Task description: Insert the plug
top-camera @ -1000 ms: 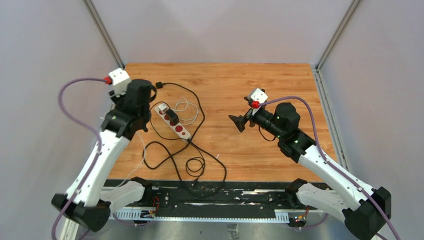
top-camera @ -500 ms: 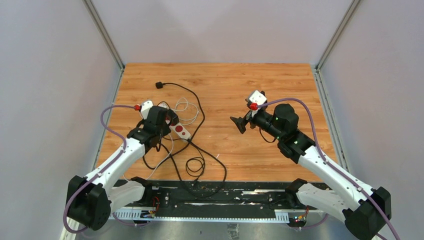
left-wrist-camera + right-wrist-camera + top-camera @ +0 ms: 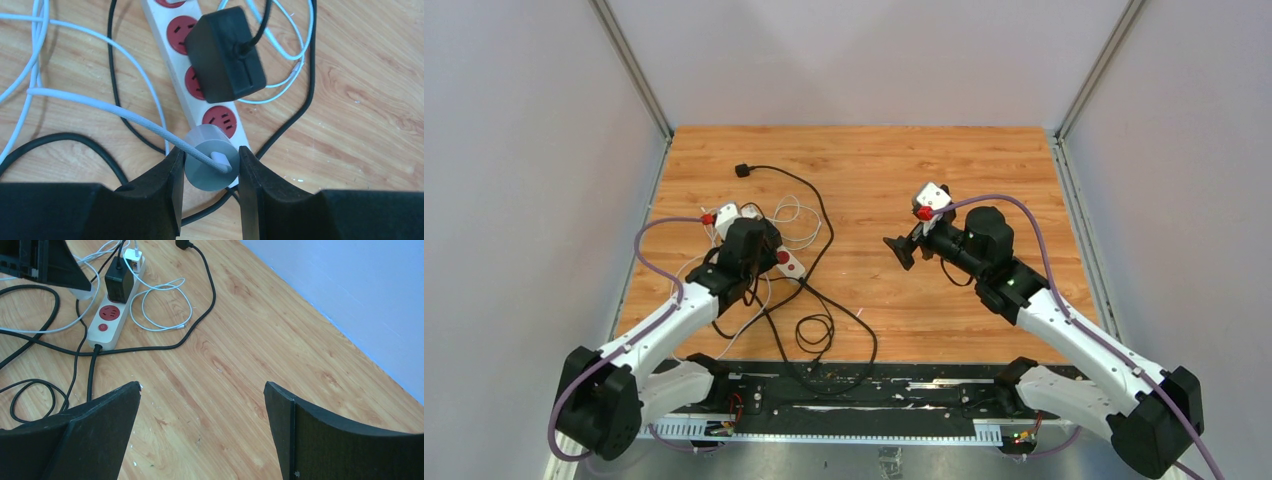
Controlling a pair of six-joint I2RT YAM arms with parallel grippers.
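Plug [image 3: 205, 177], round and grey with a white cord [image 3: 100, 105], is clamped between the fingers of the left gripper [image 3: 210, 155]. It is over the end of the white power strip [image 3: 175, 62], just beside the last red socket [image 3: 220, 119]. A black adapter [image 3: 225, 52] sits farther along the strip. The right gripper [image 3: 201, 385] hangs spread wide, holding nothing, above the tabletop [image 3: 250, 340], well apart.

You see a smooth, faintly glossy wood-grain desk [image 3: 904, 170], a white plastic power strip [image 3: 156, 17], a matt black plastic adapter [image 3: 225, 55], and a matt grey plastic plug [image 3: 202, 172] on braided white cable [image 3: 100, 105].
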